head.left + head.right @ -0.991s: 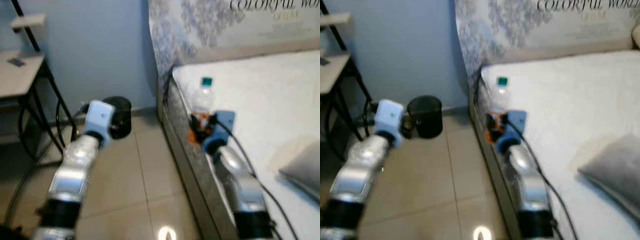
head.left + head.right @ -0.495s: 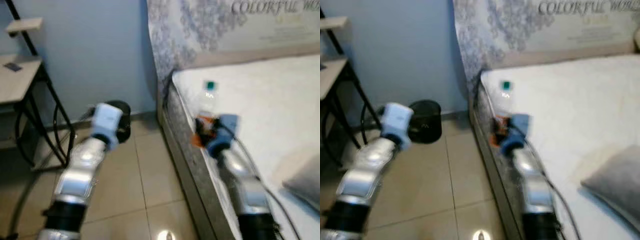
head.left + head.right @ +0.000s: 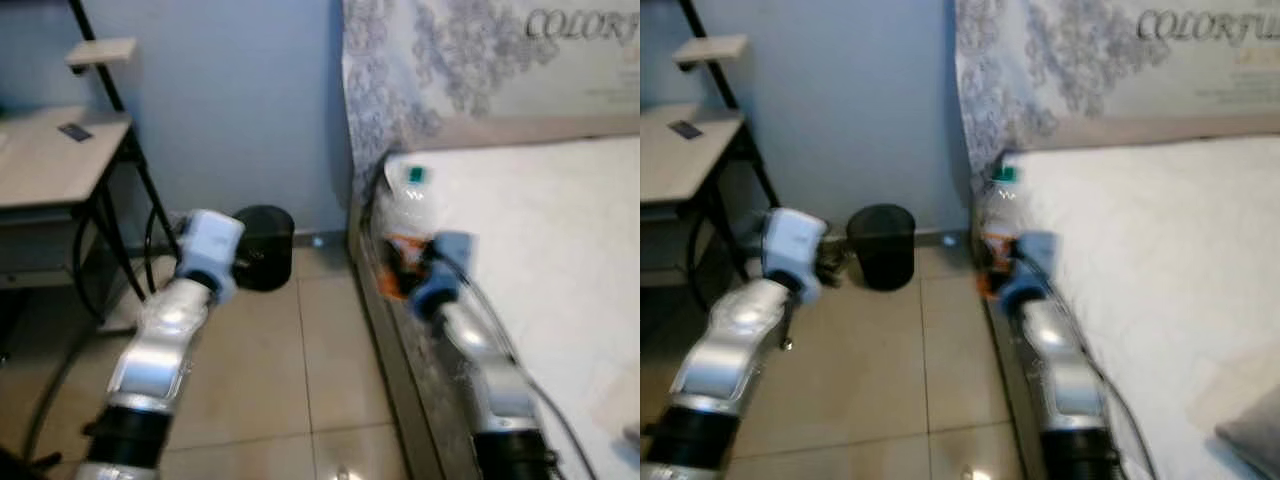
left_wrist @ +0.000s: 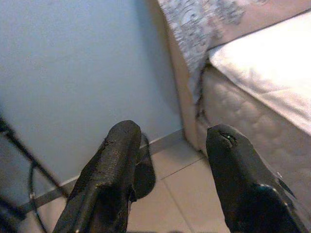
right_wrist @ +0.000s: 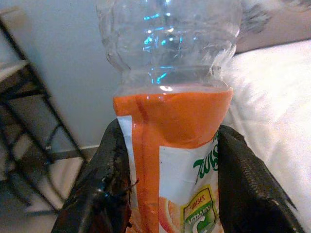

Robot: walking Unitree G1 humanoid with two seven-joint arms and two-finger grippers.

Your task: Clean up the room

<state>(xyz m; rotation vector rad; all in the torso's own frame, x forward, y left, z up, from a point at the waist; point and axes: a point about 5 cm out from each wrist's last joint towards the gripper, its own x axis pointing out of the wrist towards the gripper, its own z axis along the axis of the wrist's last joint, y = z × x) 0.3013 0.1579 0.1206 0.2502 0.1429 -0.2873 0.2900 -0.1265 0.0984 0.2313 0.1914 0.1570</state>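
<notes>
The bottle [image 5: 170, 145] stands upright, green cap up, clamped in the right end effector [image 5: 167, 194] at the bed [image 3: 1160, 230] edge; left end effector [image 4: 170, 184] gapes wide above tiled floor [image 3: 280, 360].

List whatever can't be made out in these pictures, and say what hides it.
- Bin: its inside is hidden by its own dark rim in the eye views; in the left wrist view a finger covers part of it.
- Bottle: cap and base are cut off by the right wrist picture's edges; label text is partly covered by the fingers.
- Small dark object on the desk: too small and blurred to identify.
</notes>
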